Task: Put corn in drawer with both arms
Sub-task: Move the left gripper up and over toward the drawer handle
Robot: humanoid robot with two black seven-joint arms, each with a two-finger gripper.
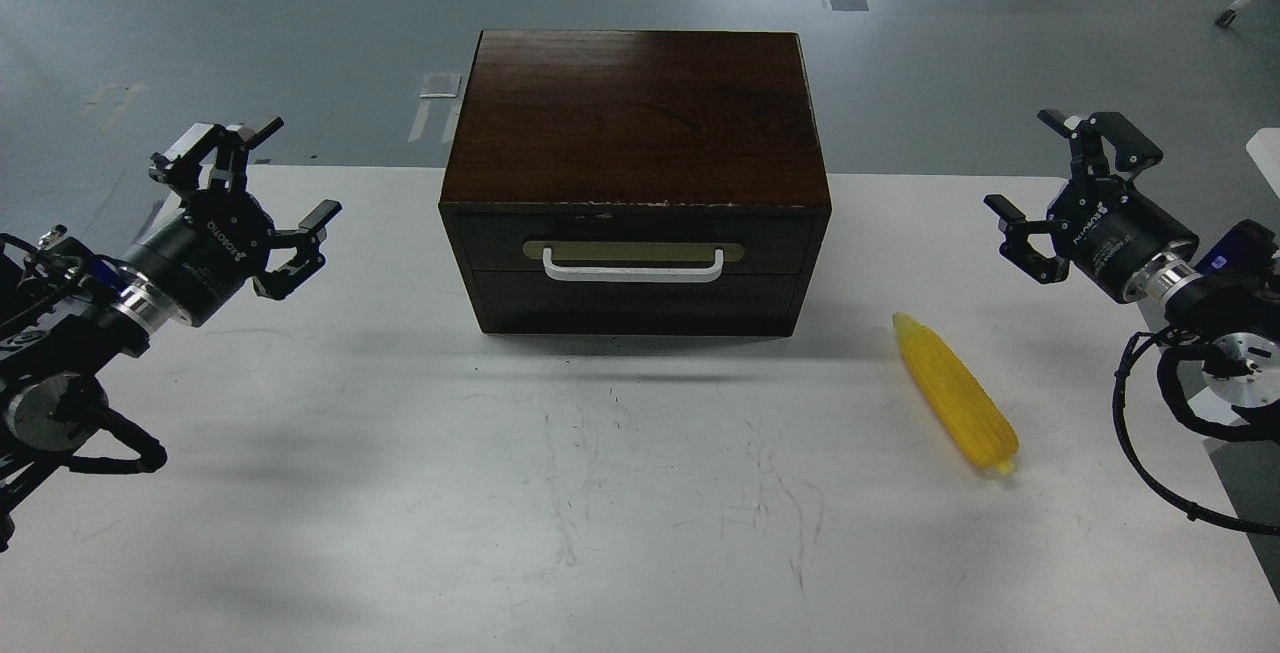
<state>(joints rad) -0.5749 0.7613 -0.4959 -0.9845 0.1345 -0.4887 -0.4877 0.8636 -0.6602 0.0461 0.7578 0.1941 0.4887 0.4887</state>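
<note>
The corn [955,393] lies flat on the white table, right of the box, its narrow tip pointing up-left. The drawer [634,245] sits pushed in flush at the front of the dark wooden box [636,118]; its white bar handle [632,266] faces me. My left gripper [272,201] hovers left of the box, fingers spread open and empty. Far to the right, my right gripper [1050,188] is also open and empty, up and to the right of the corn.
The white table [600,493] carries faint scuff marks in front of the box. Its back edge runs behind the box, with grey floor beyond. The table's right edge lies close to my right arm.
</note>
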